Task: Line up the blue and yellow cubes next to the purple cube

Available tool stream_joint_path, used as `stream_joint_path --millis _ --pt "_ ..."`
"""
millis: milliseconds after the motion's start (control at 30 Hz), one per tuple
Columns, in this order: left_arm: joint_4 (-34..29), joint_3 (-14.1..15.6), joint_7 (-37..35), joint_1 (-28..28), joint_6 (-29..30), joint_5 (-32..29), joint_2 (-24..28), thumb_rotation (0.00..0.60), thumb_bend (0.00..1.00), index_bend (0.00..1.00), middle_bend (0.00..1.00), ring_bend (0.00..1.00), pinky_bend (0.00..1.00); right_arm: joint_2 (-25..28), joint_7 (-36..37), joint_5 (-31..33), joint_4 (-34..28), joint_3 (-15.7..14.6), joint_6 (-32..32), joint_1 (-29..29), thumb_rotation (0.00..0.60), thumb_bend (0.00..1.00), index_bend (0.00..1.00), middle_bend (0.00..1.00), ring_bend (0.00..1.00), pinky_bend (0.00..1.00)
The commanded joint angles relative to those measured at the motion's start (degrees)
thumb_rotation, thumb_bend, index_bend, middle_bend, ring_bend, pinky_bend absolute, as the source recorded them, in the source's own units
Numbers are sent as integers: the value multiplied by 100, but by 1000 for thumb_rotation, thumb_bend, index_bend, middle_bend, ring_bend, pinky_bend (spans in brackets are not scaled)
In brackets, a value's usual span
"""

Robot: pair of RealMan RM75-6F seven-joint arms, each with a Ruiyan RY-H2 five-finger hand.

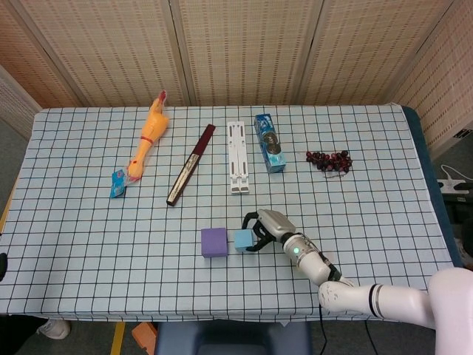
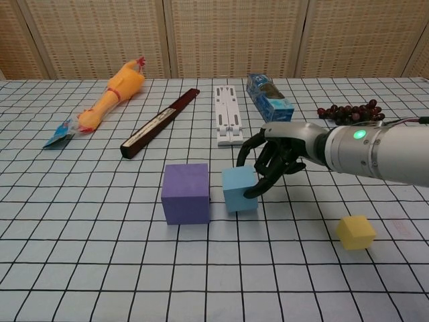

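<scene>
1. Black-gridded white cloth covers the table (image 2: 80, 268). At its far side lie a yellow rubber chicken (image 2: 110, 94), a small blue packet (image 2: 59, 133) at the chicken's low end, a dark maroon flat stick (image 2: 159, 123), a white folding stand (image 2: 228, 114), a blue snack box (image 2: 269, 98) and a bunch of dark grapes (image 2: 350, 111).
2. Nearer, the purple cube (image 2: 186, 193) sits with the light blue cube (image 2: 239, 188) just beside it, a narrow gap between.
3. The right hand (image 2: 278, 157) curls its dark fingers (image 2: 258, 188) around the blue cube's right side, touching it; whether it truly grips is unclear.
4. The small yellow cube (image 2: 356, 232) rests apart, below the forearm; the head view hides it.
5. The left hand is out of sight.
</scene>
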Motion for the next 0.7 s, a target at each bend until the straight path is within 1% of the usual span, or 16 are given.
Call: stream_joint_path --millis 33,200,433,700 --pt "2 -2 -4 1 -5 -5 1 600 416 359 370 295 408 -34 278 -203 155 117 -234 -31 600 0 465 868 974 1000" --pt "5 1 -14 -6 -40 -16 4 600 419 360 370 296 408 -113 561 -469 339 193 -433 -47 600 0 470 869 974 1000" --pt "-8 -16 -45 -1 -54 -56 12 600 417 359 370 296 409 -235 786 -687 559 220 -576 -43 600 0 472 871 975 1000" --pt "-78 -35 -72 -2 -159 -180 38 600 415 359 369 295 412 -320 1034 -962 656 265 -645 -85 600 0 473 872 976 1000"
